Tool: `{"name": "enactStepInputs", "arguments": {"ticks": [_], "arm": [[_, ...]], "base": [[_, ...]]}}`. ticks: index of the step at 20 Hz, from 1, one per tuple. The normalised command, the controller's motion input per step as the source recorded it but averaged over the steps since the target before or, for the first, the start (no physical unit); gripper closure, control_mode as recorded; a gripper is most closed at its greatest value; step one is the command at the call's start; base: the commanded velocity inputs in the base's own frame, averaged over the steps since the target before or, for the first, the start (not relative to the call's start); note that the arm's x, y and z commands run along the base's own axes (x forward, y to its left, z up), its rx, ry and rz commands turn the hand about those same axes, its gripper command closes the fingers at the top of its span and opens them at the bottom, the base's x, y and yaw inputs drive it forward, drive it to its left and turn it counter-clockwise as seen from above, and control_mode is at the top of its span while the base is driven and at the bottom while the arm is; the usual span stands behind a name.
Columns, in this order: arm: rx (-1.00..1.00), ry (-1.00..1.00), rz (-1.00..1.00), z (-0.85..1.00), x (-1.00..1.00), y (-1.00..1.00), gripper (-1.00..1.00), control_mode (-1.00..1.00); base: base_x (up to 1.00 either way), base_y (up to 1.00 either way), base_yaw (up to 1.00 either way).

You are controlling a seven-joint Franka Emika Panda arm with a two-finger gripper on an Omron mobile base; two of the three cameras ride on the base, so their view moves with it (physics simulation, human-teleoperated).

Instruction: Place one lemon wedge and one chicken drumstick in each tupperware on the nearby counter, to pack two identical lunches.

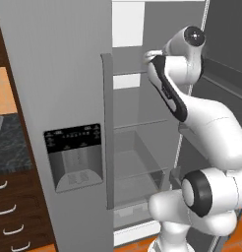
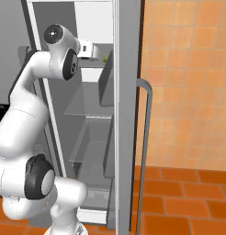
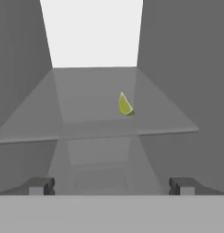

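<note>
One lemon wedge point(image 3: 125, 104) stands on a glass shelf point(image 3: 95, 123) inside the open fridge point(image 1: 69, 98), ahead of the end effector point(image 3: 111, 185), whose jaws are spread wide and empty. The right base view catches the wedge point(image 2: 105, 58) as a green speck past the hand; the left base view adds the tabletop point(image 1: 10, 142) beside the fridge.

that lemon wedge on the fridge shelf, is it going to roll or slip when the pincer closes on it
The lemon wedge stands on a narrow edge on the smooth shelf, so a nudge would probably tip it. It looks small beside the open pincer, so likely light and apt to skid. Its curved, tapered faces could squirt out of flat fingertips.
</note>
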Motion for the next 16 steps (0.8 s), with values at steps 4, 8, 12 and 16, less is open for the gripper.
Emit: {"name": "enactStepInputs", "arguments": {"ticks": [4, 8, 12, 16], "arm": [[0.01, 0.07, -0.08, 0.0, 0.91, -0.26, -1.0, -1.0], [0.06, 0.06, -0.01, -0.12, 0.61, -0.28, -1.0, -1.0], [0.09, 0.02, 0.0, -0.26, 0.63, -0.2, -1.0, -1.0], [0.03, 0.0, 0.0, -0.42, 0.58, 0.0, -1.0, -1.0]], "base": [[0.0, 0.0, 0.0], [0.0, 0.0, 0.0], [0.0, 0.0, 0.0], [0.0, 0.0, 0.0]]}}
